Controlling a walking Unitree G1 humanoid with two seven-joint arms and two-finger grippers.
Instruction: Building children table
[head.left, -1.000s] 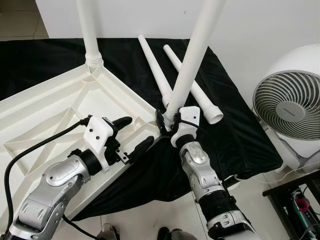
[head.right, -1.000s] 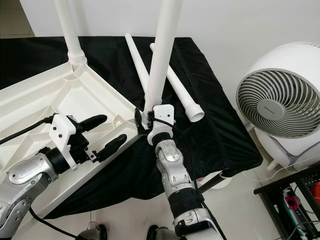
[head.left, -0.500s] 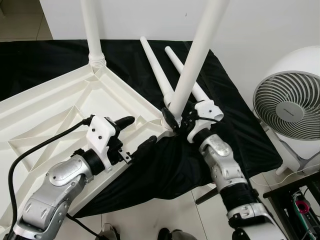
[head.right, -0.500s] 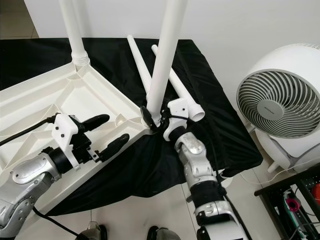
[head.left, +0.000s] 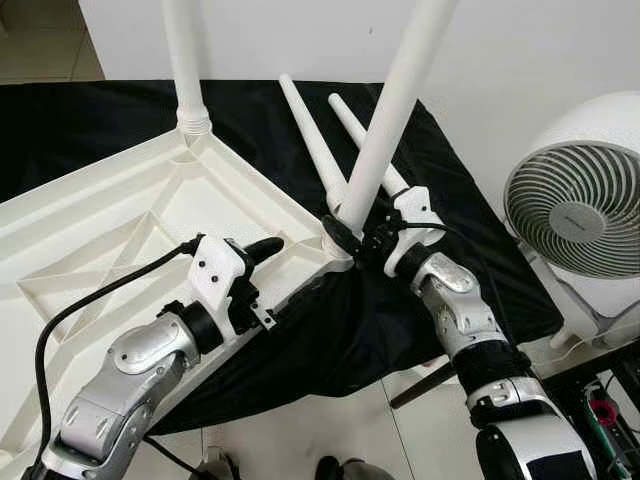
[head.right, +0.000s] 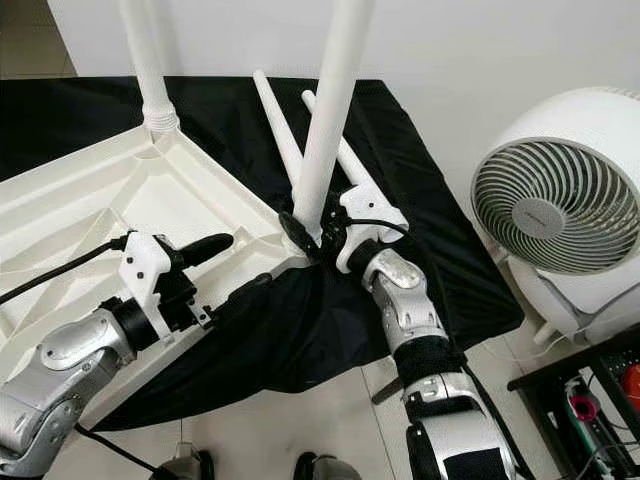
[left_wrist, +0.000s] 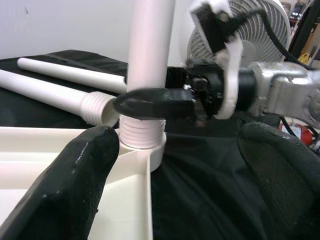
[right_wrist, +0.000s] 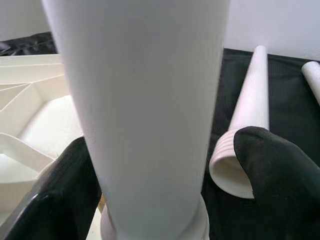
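Observation:
An upside-down white table top (head.left: 90, 230) lies on a black cloth (head.left: 450, 270). One white leg (head.left: 183, 60) stands in its far corner socket. A second leg (head.left: 392, 110) stands tilted in the near right corner socket (left_wrist: 142, 140). Two loose legs (head.left: 308, 140) (head.left: 352, 125) lie on the cloth behind. My right gripper (head.left: 352, 236) reaches in from the right and straddles that second leg's base; one finger (left_wrist: 152, 102) lies against it, the other finger (right_wrist: 277, 175) stands a little off. My left gripper (head.left: 284, 272) is open astride the table top's rim, left of that corner.
A white round fan (head.left: 575, 215) stands on the floor at the right. A dark rack (head.left: 600, 400) with small items is at the lower right. A black cable (head.left: 80, 300) trails from my left wrist. The cloth's front edge drops to a tiled floor.
My right wrist has swung around the leg's base from its front to its right side. My left gripper has slid right along the rim, closer to the corner.

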